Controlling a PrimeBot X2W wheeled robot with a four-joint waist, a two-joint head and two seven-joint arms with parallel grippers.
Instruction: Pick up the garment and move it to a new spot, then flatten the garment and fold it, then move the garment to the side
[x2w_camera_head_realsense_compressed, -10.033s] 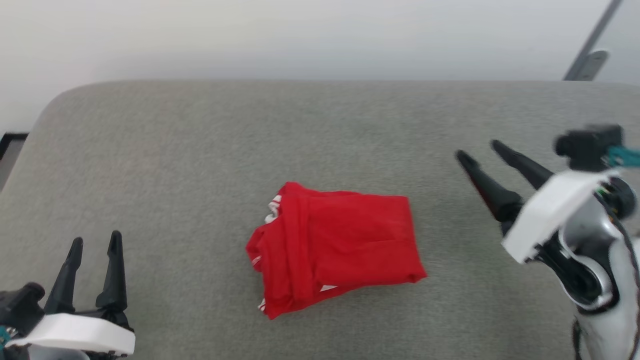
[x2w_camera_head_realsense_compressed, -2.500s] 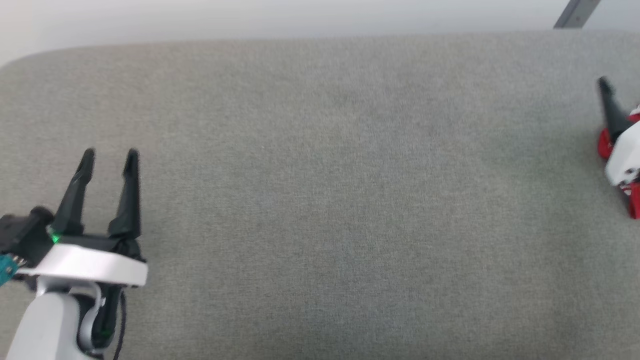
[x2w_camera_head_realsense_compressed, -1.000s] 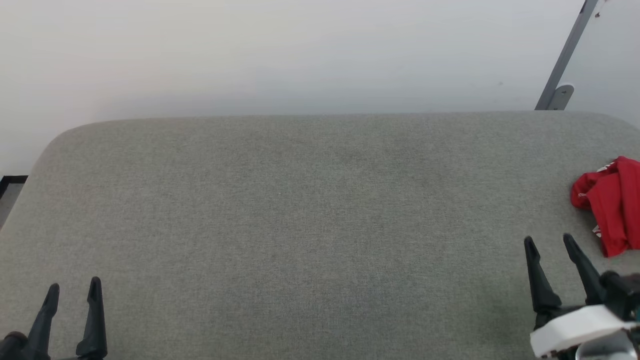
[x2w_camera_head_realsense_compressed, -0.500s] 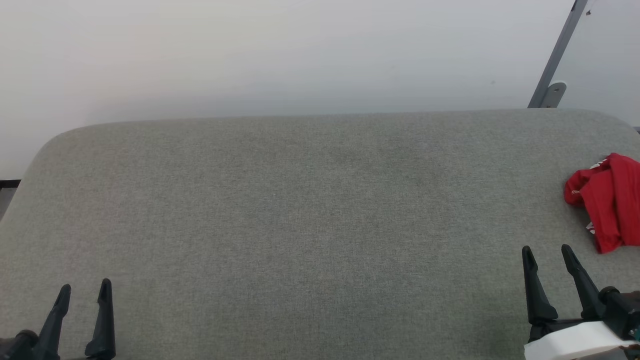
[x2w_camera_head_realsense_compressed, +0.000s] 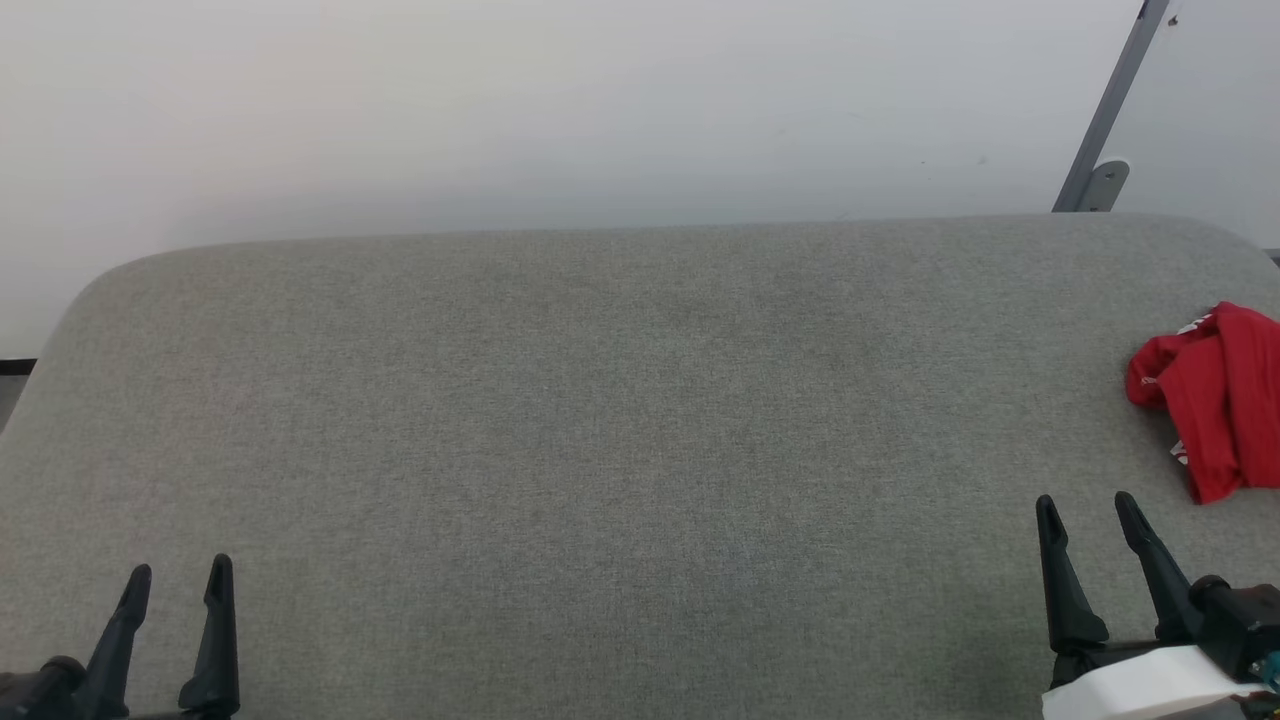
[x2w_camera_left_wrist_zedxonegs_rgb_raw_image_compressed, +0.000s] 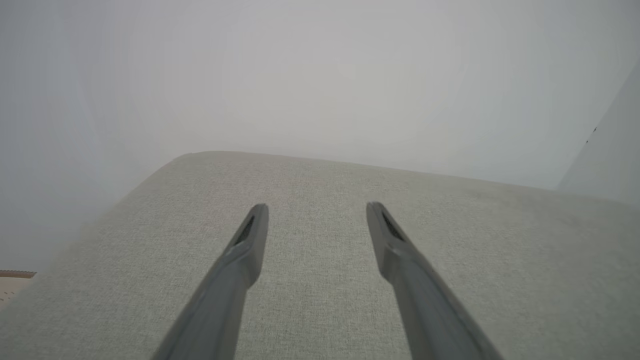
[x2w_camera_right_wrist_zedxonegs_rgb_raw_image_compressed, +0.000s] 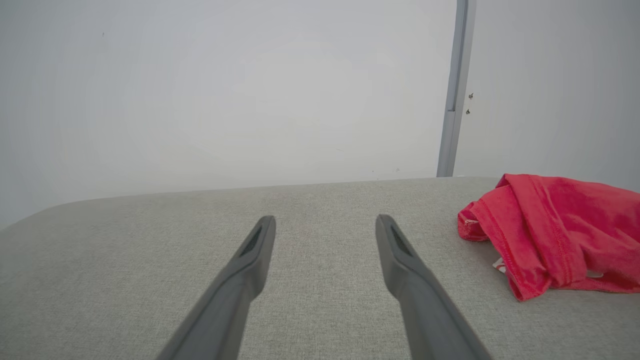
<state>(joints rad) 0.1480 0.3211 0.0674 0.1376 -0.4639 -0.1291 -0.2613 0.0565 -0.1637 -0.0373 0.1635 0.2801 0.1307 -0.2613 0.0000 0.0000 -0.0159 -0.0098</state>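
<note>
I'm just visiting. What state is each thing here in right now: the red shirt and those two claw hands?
red shirt: loosely folded and rumpled, lying near the right end of the grey padded table, not held.
left gripper: open, holding nothing, over the table.
right gripper: open, holding nothing, apart from the shirt.
</note>
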